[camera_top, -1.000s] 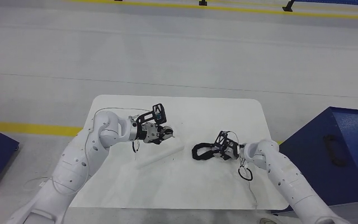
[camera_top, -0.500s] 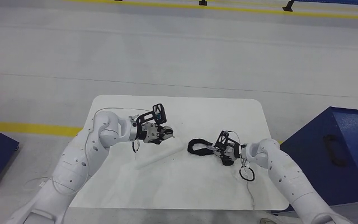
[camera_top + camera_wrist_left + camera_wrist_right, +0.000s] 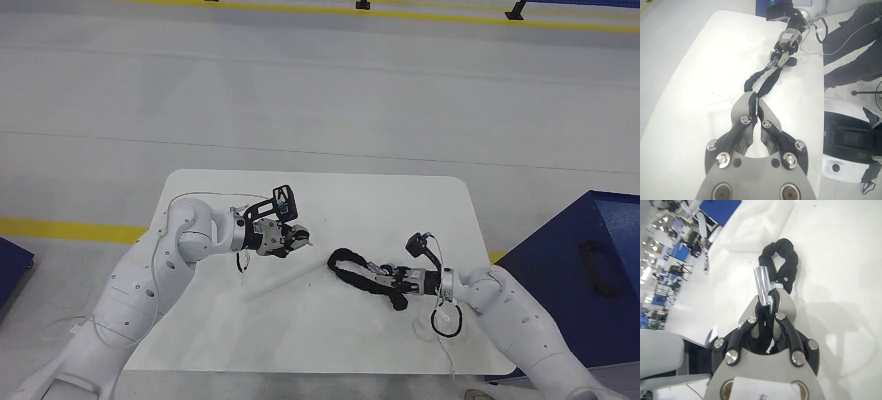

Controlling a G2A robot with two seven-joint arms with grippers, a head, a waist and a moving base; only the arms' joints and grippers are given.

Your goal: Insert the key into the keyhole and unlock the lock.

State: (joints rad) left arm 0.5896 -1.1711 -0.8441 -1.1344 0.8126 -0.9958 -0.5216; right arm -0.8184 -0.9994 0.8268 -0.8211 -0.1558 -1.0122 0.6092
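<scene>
Left wrist view: left pincer (image 3: 756, 101) pinches key (image 3: 757, 108), mostly hidden; right pincer (image 3: 779, 58) grips lock (image 3: 772, 63).

Left gripper (image 3: 757, 103) and right gripper (image 3: 770, 299) both clamped, seemingly tight.

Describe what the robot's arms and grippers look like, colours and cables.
The left arm and right arm have glossy white rounded shells. The left gripper and right gripper have grey metal fingers on black linkages with silver screws. A thin black cable loops by the right wrist.
</scene>
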